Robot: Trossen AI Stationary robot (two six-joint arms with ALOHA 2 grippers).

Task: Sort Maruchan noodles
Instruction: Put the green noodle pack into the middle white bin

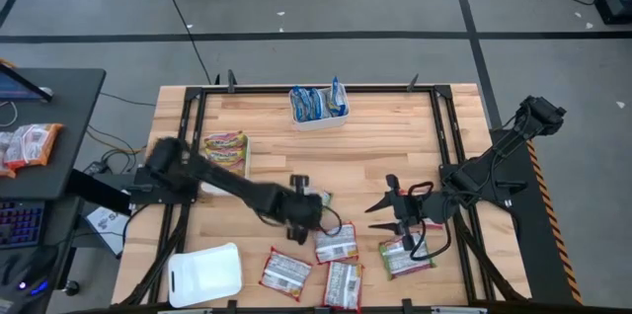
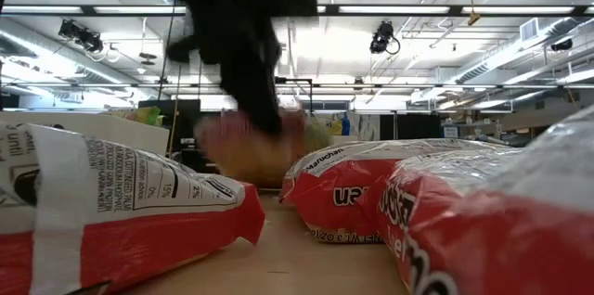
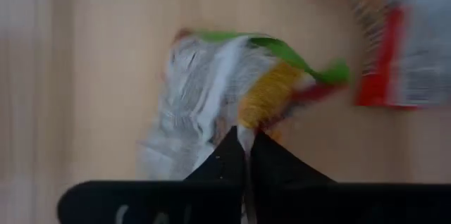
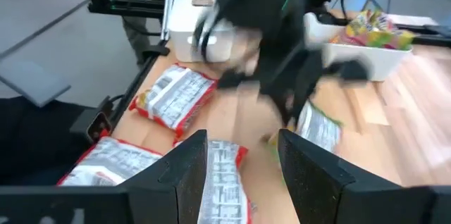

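Observation:
My left gripper (image 1: 308, 211) reaches to the table's middle and is shut on a green-yellow Maruchan packet (image 3: 225, 97), which shows blurred in the low view (image 2: 260, 151). My right gripper (image 1: 372, 216) hovers open just to its right, above a red-white packet (image 4: 222, 182), with nothing between its fingers. Several red-white packets (image 1: 336, 243) lie flat near the table's near edge. More green-yellow packets fill a white tray (image 1: 225, 151) at the left, and blue-white packets stand in a white tray (image 1: 318, 105) at the far edge. My left gripper pinches the green-yellow packet by one edge (image 3: 243, 124) between its two fingers. The fingers slant down onto it from the table's left side. The packet hangs crumpled below the fingertips (image 4: 317, 129); whether it is fully clear of the table I cannot tell.
An empty white tray (image 1: 204, 274) sits at the near left corner. A black frame (image 1: 444, 126) runs round the wooden tabletop. Bare wood lies between the far tray and the two grippers. A side table at the left holds more packets (image 1: 28, 144).

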